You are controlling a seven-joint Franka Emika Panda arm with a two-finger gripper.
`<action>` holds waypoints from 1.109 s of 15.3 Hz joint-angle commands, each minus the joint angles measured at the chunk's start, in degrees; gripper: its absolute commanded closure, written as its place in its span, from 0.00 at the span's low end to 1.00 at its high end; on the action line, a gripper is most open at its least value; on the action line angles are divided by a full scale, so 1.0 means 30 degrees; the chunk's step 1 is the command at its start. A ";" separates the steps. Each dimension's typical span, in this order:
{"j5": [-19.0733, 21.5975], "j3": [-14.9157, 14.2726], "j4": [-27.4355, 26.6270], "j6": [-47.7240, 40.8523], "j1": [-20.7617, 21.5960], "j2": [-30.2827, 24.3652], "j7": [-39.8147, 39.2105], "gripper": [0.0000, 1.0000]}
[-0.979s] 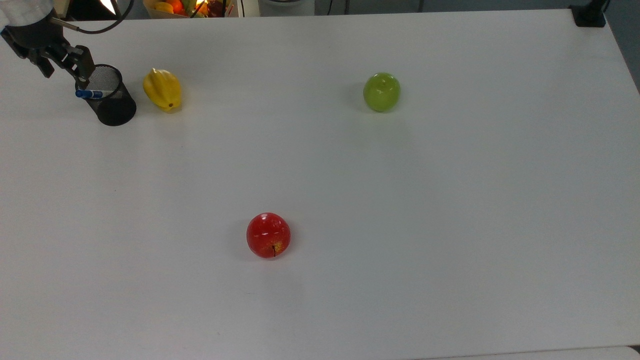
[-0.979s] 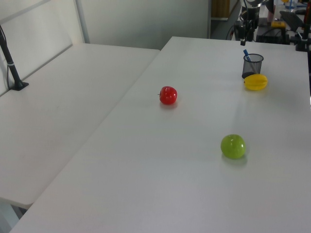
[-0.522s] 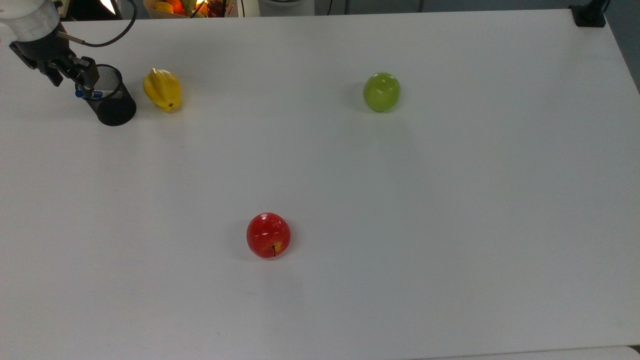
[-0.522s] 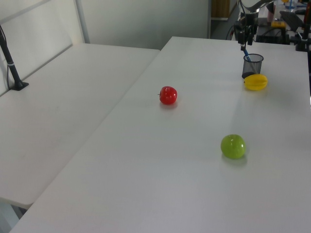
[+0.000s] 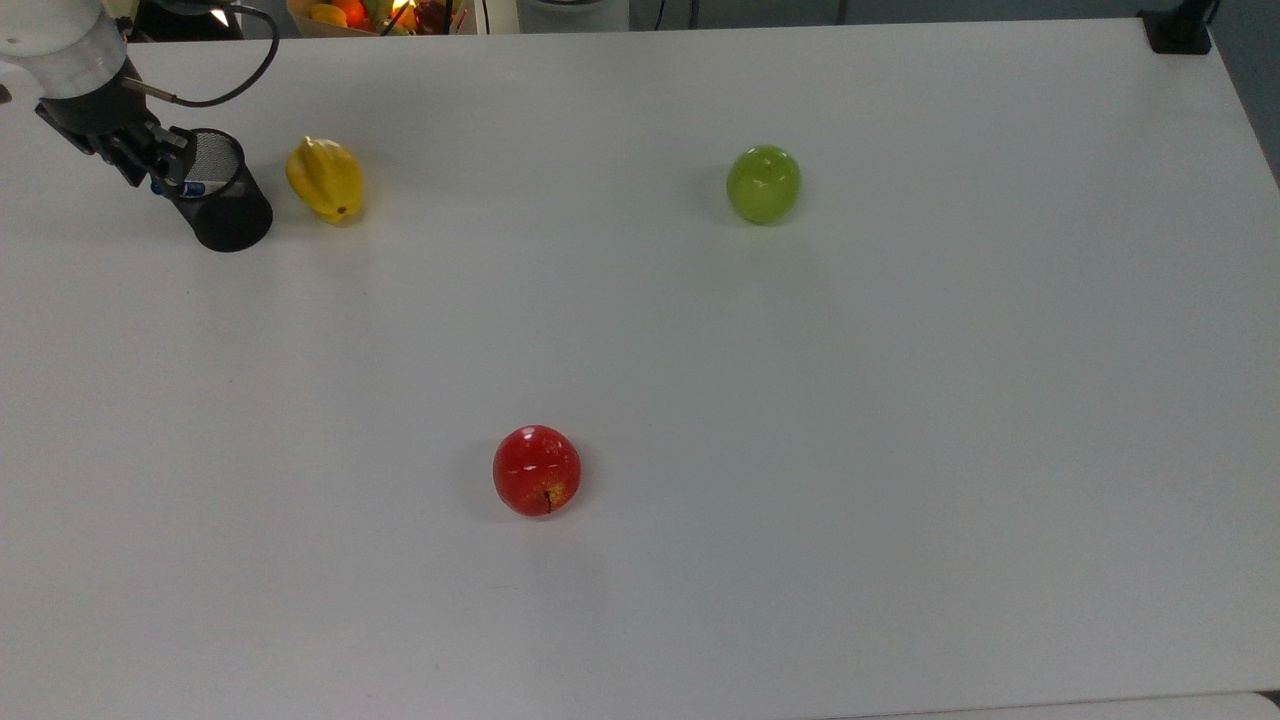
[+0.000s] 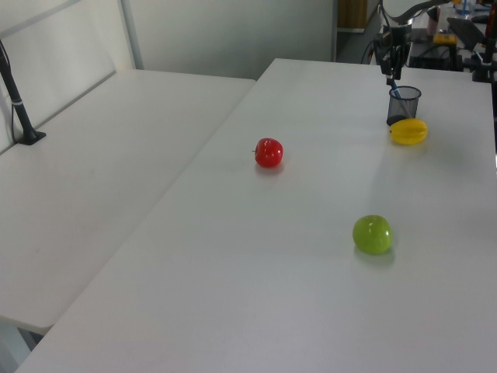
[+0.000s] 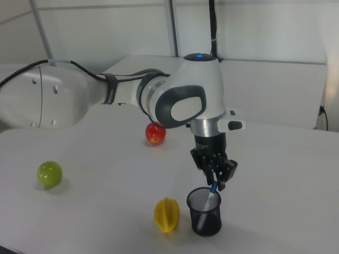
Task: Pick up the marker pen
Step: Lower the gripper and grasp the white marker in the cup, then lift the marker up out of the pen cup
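Over black mesh cup point(image 7: 204, 211), gripper point(image 7: 216, 184) fingers closing on marker pen point(image 7: 210, 198) at its blue top, yellow starfruit point(image 7: 167, 215) just beside cup.

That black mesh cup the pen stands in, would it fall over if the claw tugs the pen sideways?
Probably, if tugged sideways. The black wire-mesh cup looks light and stands loose on the white table. The slim white, blue-capped marker pen leans on its rim, so a sideways pull could lever it over; a straight lift seems safer.
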 commanded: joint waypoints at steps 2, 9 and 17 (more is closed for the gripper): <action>0.0402 0.0187 0.0116 0.0182 -0.0040 0.0048 -0.0419 0.69; 0.0431 0.0246 0.0233 -0.0052 -0.0039 -0.0301 -0.0418 0.95; 0.1307 0.0187 0.0321 -0.0401 -0.0098 -0.2729 -0.0360 0.97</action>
